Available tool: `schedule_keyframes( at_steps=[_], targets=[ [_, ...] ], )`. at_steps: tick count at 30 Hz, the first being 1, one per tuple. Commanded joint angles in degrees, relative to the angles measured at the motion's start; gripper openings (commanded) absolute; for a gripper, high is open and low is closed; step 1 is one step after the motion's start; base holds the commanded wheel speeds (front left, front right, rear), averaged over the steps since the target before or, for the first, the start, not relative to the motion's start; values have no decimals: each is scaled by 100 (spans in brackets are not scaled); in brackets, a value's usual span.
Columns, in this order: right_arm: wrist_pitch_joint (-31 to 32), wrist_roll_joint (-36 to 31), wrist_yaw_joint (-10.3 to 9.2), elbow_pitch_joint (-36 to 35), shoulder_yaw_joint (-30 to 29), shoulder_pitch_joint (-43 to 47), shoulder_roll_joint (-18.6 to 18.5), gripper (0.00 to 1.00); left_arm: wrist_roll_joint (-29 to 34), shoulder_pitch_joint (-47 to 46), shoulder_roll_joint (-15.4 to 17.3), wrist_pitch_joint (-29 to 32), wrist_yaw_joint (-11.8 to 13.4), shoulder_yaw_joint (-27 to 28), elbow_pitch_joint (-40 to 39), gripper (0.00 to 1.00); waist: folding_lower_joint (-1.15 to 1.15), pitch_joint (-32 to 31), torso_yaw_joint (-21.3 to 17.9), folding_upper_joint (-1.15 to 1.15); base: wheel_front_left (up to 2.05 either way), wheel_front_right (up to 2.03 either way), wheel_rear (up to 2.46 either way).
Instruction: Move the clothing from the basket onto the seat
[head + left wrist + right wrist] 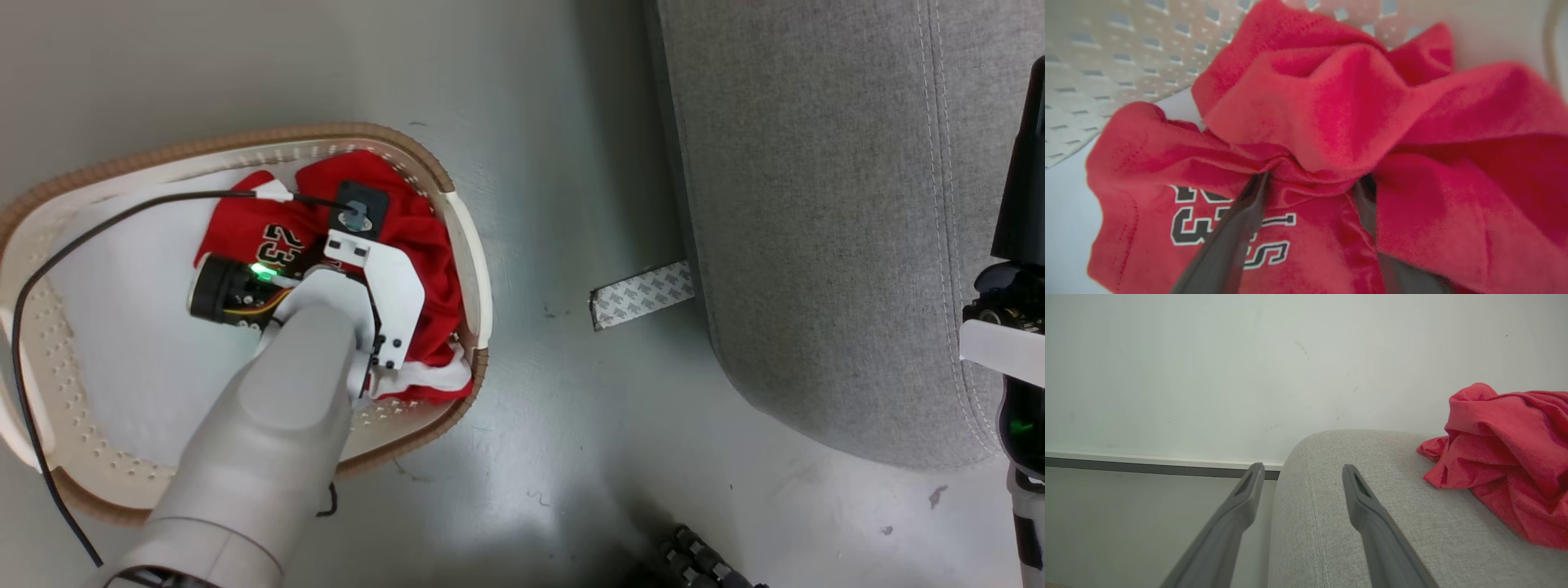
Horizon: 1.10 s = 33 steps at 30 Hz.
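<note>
Both gape wide: left pincer [1314, 179] sunk into clothing [1331, 102], right pincer [1302, 469] empty near seat [1372, 506].

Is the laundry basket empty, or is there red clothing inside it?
Not empty: crumpled red clothing lies inside the basket, along with a white cloth.

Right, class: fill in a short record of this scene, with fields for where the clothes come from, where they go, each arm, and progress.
source: basket on the floor, a white cloth lying in it, red clothing piled at one end, a "23" jersey among it
target: seat, right of the basket in the head view, one red garment on it
left arm: left gripper open, fingers pushed into the red clothing, a fold between them
right arm: right gripper open, empty, at the seat's edge
progress: partly done
</note>
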Motion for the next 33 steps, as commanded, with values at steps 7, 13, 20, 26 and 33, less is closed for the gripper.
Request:
schedule_keyframes(
  at_steps=[7,13,20,26,33],
  targets=[
    [-16,80,-14,30,-94,68,-64,100,-101,-68,-112,-163,-182,-130,354,0,-1,94,-108,0,0,0,0],
    [-16,-2,-14,128,-207,133,-107,100,-295,-28,-214,-493,-264,-164,425,0,-1,-152,69,0,0,0,0],
    [-16,-100,-15,259,-362,343,-171,100,-922,363,-255,-1040,-410,-268,61,0,-1,-913,461,0,0,0,0],
    [-16,-200,-15,374,-536,695,-207,100,-1694,952,-253,-1442,-332,-588,-569,0,-1,-1778,883,0,0,0,0],
    [-16,-407,-15,559,-718,1263,-206,100,-2353,1587,-254,-1876,-114,-989,-1251,0,-1,-2851,1385,0,0,0,0]
  ],
)
